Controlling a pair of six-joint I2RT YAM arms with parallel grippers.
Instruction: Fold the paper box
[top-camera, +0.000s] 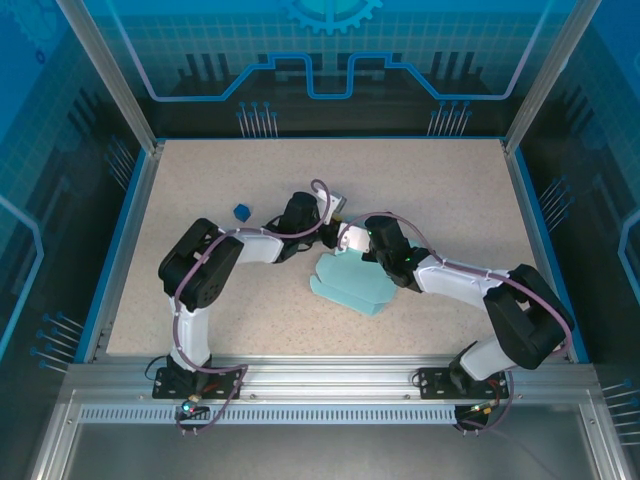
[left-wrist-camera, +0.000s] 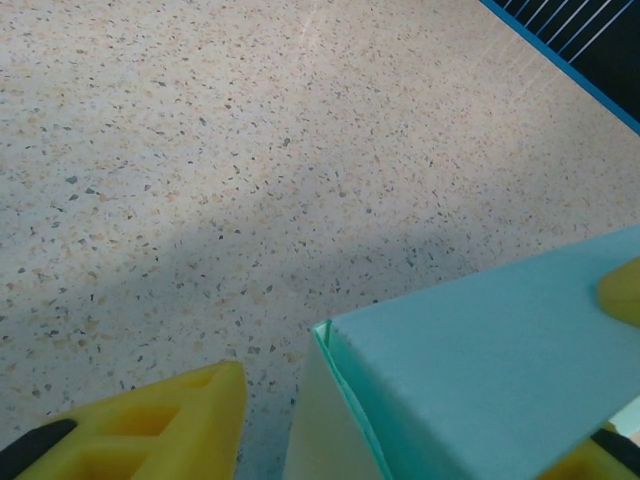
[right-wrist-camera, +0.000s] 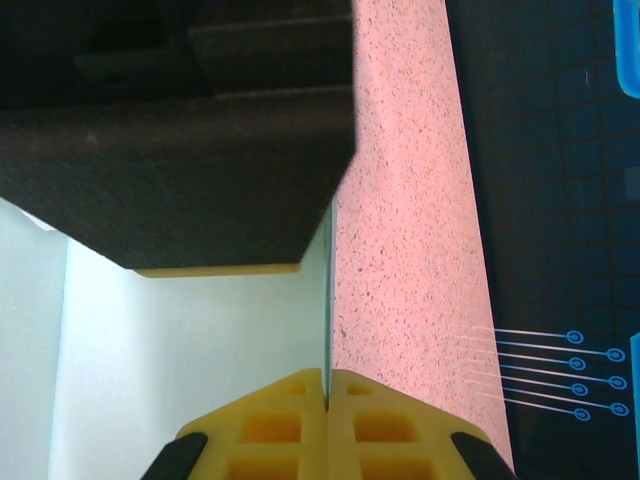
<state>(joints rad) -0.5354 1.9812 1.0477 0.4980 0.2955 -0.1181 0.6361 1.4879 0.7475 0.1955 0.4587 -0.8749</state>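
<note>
The worktop (top-camera: 450, 180) lies bare under and all round the paper box (top-camera: 350, 285), which sits a little nearer the arm bases than the worktop's middle. Both arms reach in and meet over the box's far edge, the left arm (top-camera: 205, 270) from the box's left and the right arm (top-camera: 520, 310) from its right.

Most of the box is flat card, with layered panels and rounded flaps pointing to its near side. Only the far edge has been raised. There the left wrist view shows a creased corner, with one panel bent over another and the white inner face below it.

The right claw (right-wrist-camera: 328, 385) is closed on that raised panel, and the card runs edge-on down into the seam between its yellow pads. The left claw (left-wrist-camera: 420, 340) stands part-open astride the same corner of the box. One finger is hidden behind the blue panel and the other stands clear beside it, so it is not pinching.

I judge the fold as begun and far from done: one wall is up and pinned. The other walls and flaps have yet to be raised and tucked, and no closed box shape shows.

A small dark blue object (top-camera: 241, 211) rests well apart from the box, beyond its far left.
</note>
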